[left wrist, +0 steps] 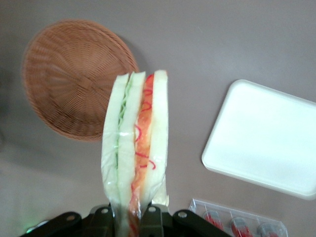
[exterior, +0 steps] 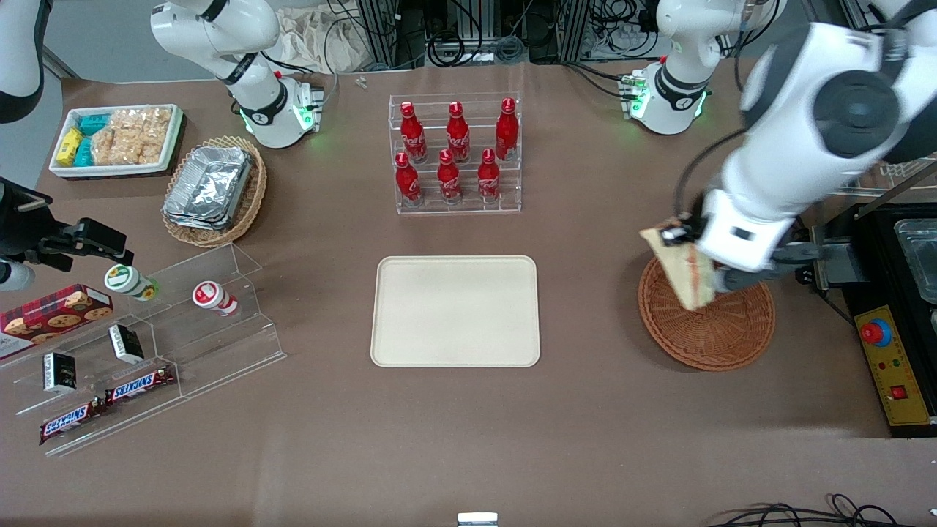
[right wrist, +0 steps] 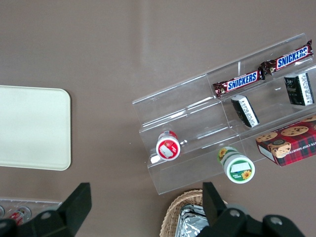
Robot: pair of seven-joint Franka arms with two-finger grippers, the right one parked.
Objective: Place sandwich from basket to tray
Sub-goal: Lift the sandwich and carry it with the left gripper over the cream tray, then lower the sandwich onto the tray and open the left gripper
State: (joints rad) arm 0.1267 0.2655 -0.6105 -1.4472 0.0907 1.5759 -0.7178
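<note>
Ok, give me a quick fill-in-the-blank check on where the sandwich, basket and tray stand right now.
1. The gripper is shut on the ____, lifted above the basket.
2. The tray has ____ lying on it.
3. The basket holds ____ other items.
4. The rack of red bottles stands ____ from the front camera than the tray.

Missing words: sandwich; nothing; no; farther

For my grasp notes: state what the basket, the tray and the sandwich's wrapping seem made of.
Basket: woven wicker, reddish-brown, visible weave.
Tray: probably matte plastic, cream, smooth with a low rim.
Sandwich, held in the gripper above the basket: clear glossy film, likely plastic, over pale bread.
</note>
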